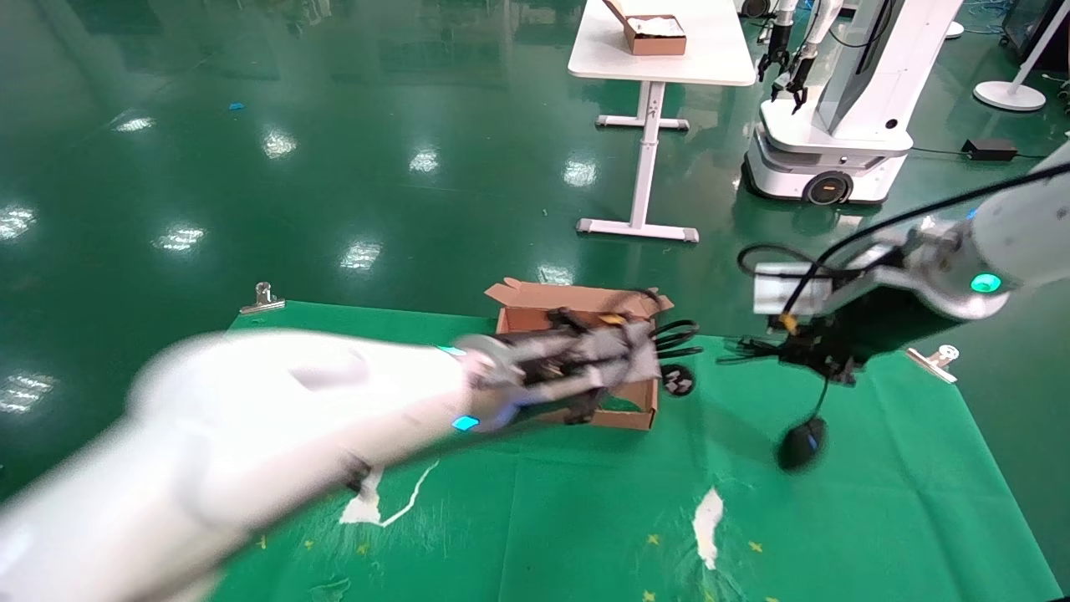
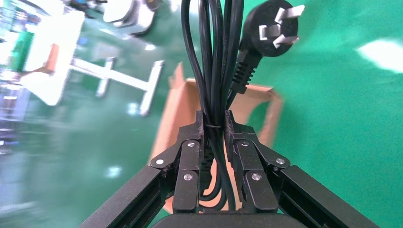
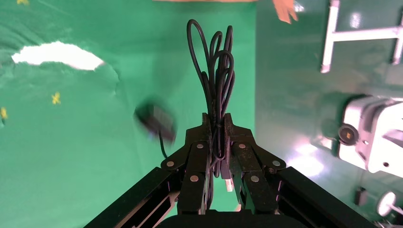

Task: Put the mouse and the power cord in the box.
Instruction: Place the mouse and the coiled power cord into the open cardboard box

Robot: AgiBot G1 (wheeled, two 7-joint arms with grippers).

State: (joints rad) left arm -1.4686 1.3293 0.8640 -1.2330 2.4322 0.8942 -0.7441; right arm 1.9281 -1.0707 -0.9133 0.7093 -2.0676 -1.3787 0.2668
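In the centre of the head view, the left gripper (image 1: 648, 351) reaches over the shallow brown cardboard box (image 1: 535, 316), which sits on the far edge of the green cloth-covered table (image 1: 878, 502). Its jaws are closed tight on the bundled loops of the thick black power cord (image 2: 216, 61); the loops stick out past the fingertips, and the chunky black plug with 3 metal pins (image 2: 274, 27) hangs just beyond the box's right wall, above the cloth.

At the right of the head view, the right gripper (image 1: 756, 349) hovers above the cloth, well apart from the box. Its jaws are clamped on the gathered thin black wire (image 3: 217, 80) of the small black oval mouse (image 1: 802, 443), which dangles below the gripper on a single strand, close over the cloth in the lower right.

In the upper part of the head view stand a white table (image 1: 669, 63) carrying a smaller brown box (image 1: 652, 33), and another white robot (image 1: 836, 125) on the glossy green floor.
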